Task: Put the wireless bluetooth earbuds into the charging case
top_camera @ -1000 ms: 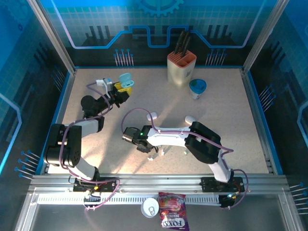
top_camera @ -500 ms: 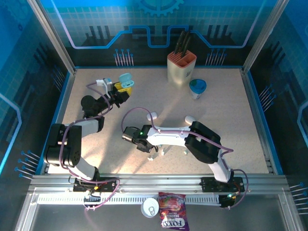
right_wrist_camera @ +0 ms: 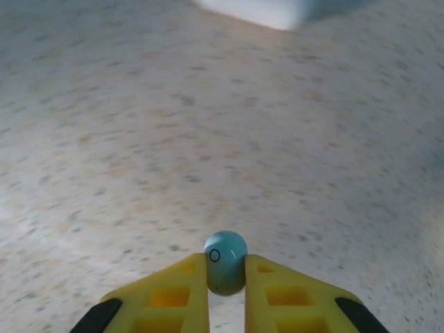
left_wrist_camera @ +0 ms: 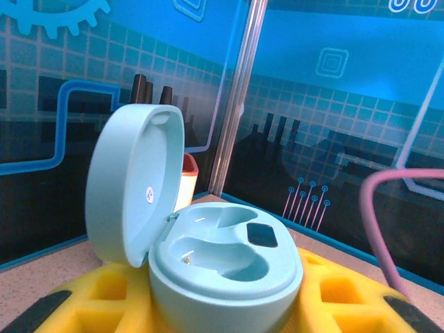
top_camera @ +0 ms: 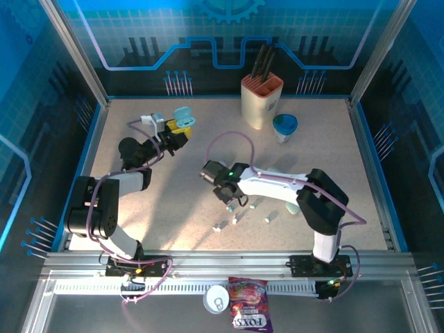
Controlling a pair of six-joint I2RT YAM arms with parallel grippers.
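Observation:
The charging case (left_wrist_camera: 225,267) is pale blue and pebble-shaped. Its lid (left_wrist_camera: 132,191) stands open and both wells are bare. My left gripper (left_wrist_camera: 222,316) is shut on its base, with a yellow finger (left_wrist_camera: 83,305) on either side. In the top view the case (top_camera: 182,118) is held at the table's back left by that left gripper (top_camera: 173,132). My right gripper (right_wrist_camera: 226,277) is shut on one pale blue earbud (right_wrist_camera: 225,269), held above the bare tabletop. From above, the right gripper (top_camera: 232,200) hangs near the table's middle. Several loose earbuds (top_camera: 236,218) lie just in front of it.
A knife block (top_camera: 261,97) and a blue cup (top_camera: 284,126) stand at the back right. A pale rounded case (top_camera: 295,206) lies by the right forearm. A blurred pale object (right_wrist_camera: 267,10) lies ahead of the right gripper. A candy bag (top_camera: 250,313) lies off the table's front.
My right gripper has shut on a pale blue earbud, lifted it, and moved right and away from the front edge. The left arm and the case have stayed still.

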